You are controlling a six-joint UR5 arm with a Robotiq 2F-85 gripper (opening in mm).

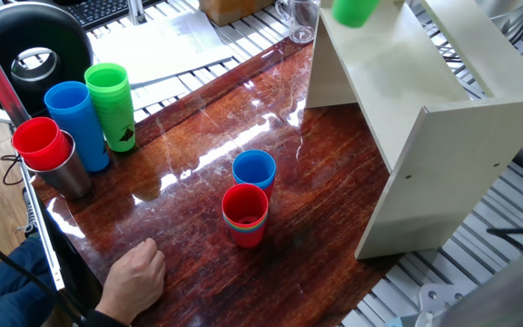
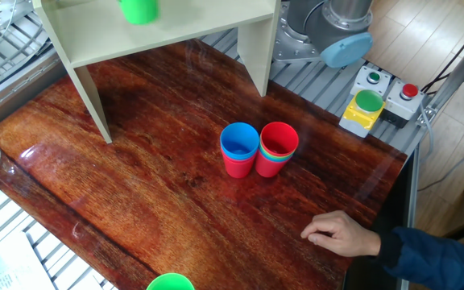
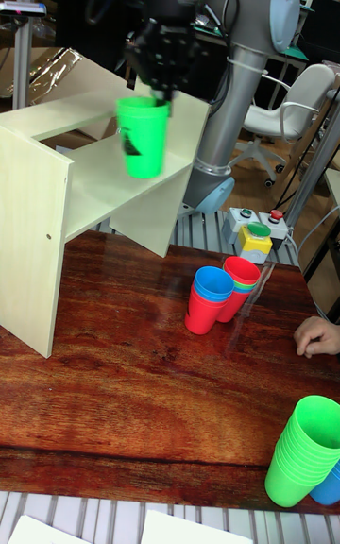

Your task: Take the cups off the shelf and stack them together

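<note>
My hand (image 3: 157, 91) is clamped on the rim of the green cup (image 3: 143, 136), which hangs upright below it, clear of the shelf (image 3: 94, 187) and in front of the shelf's open face. The cup's black logo shows on its side in the tall fixed view. In both fixed views only the cup is visible at the top edge; the hand itself is out of frame there.

On the tabletop (image 2: 135, 201), two short stacks stand touching: one with a blue cup (image 2: 239, 141) on top, the other with a red cup (image 2: 279, 138) on top. A person's hand (image 2: 341, 234) rests on the tabletop near them, toward the front edge.

To do this step well, I judge that I should carry the green cup level, clear the shelf's side panel before descending, and centre it over one stack's mouth. The descent should be straight and slow, since the light stacks may tip or slide if struck on the rim. Release should wait until the cup seats.
</note>
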